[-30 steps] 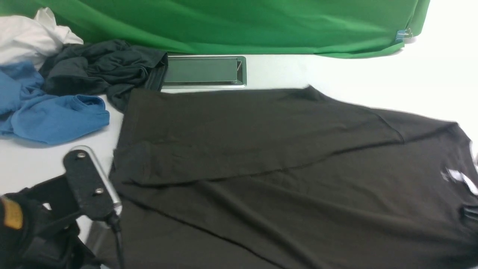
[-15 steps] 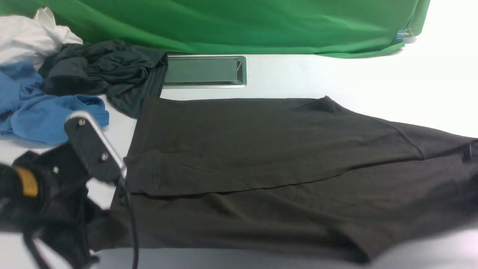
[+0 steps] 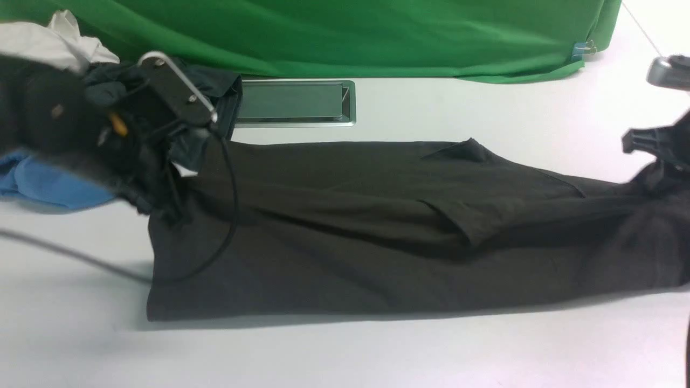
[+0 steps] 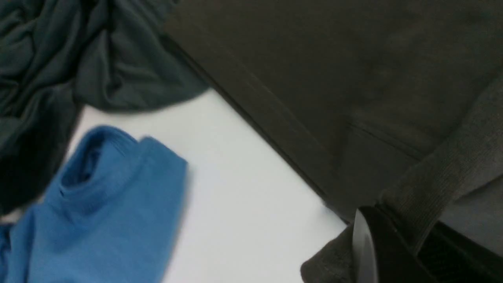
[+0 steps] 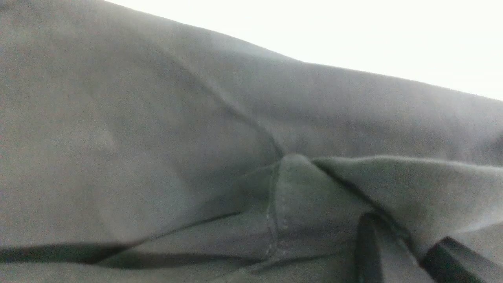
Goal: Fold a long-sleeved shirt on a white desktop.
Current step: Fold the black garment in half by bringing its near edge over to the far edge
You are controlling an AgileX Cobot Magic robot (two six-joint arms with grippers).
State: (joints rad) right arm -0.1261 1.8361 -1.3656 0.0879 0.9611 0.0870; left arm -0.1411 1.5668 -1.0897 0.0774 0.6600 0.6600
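The long-sleeved shirt [image 3: 350, 258], dark brownish-black, lies folded lengthwise as a long band across the white desktop [image 3: 377, 350]. My left gripper [image 3: 161, 207] is at the shirt's left end, shut on its ribbed hem. In the left wrist view that hem [image 4: 428, 184] runs between the fingers of the left gripper [image 4: 416, 239]. At the far right, my right gripper [image 3: 655, 161] is shut on the shirt's other end. The right wrist view shows the right gripper [image 5: 408, 243] pinching a bunched seam of the shirt [image 5: 157, 157]. The collar labels are hidden.
A dark teal-grey garment [image 4: 78, 59], a blue garment [image 3: 48, 186] and a white cloth [image 3: 48, 37] are piled at the far left, just behind my left arm. The metal-framed cable hatch [image 3: 294, 102] sits behind the shirt, below the green backdrop [image 3: 323, 32].
Both arms have swung away from the camera, carrying the shirt's near edge over its far part. The shirt went from spread wide to a narrower folded band, and the collar labels disappeared.
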